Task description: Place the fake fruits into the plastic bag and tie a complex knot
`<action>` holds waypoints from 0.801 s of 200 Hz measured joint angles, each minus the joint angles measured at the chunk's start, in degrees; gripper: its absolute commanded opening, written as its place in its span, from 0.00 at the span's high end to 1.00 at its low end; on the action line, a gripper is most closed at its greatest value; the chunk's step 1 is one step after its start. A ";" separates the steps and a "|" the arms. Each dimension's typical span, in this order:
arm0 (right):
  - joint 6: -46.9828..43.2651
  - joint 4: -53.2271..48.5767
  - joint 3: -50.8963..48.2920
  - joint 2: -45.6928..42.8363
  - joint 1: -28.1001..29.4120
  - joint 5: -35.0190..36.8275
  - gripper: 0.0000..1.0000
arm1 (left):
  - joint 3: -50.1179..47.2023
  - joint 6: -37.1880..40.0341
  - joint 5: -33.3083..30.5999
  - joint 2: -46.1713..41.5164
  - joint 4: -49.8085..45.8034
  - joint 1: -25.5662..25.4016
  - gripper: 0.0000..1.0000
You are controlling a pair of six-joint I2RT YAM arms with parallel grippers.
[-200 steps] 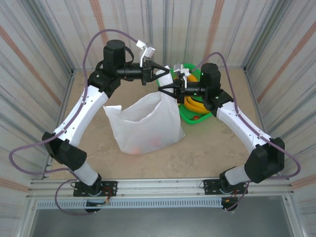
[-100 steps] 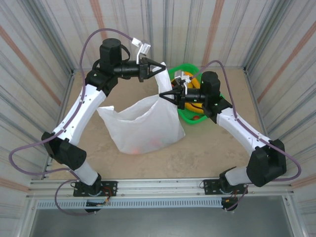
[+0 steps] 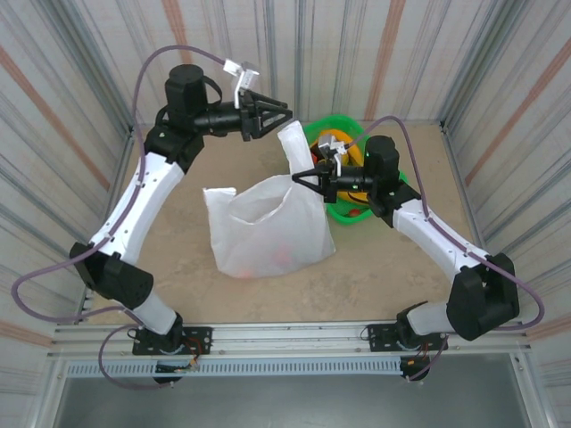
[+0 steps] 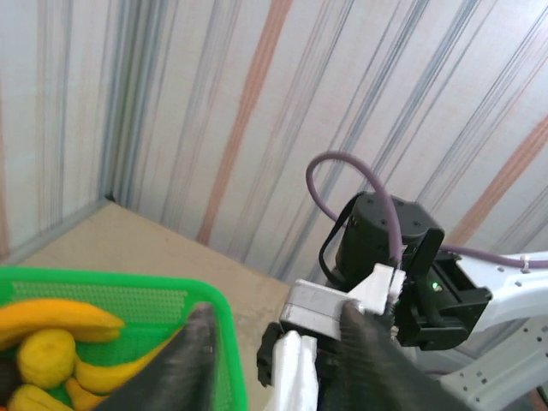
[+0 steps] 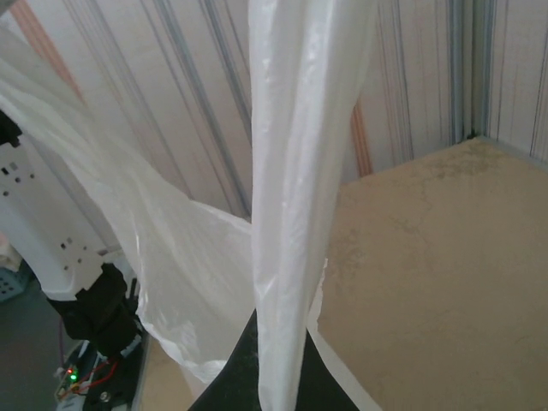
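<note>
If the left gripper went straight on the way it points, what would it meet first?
Probably the plastic bag's raised handle strip, pinched by the right gripper; depth is unclear.

This is looking like a robot test cell: corrugated striped panels (image 3: 71,71) are enclosing a beige tabletop (image 3: 375,267), while the left arm (image 3: 136,203) and right arm (image 3: 437,237) are sitting bolted to an aluminium rail (image 3: 294,337).

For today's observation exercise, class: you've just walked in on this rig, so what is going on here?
Two arms are working on a white plastic bag on the table. The right tool is shut on one handle strip, holding it upright. The left tool is open and empty, up beside that strip. Some fruits show through the bag; bananas lie in the green basket. Nothing is tied yet.
</note>
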 measured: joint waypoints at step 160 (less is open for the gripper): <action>4.33 3.52 -0.90 0.04 -5.88 -0.33 1.00 | -49.92 2.10 -9.79 -63.23 -2.23 19.91 0.01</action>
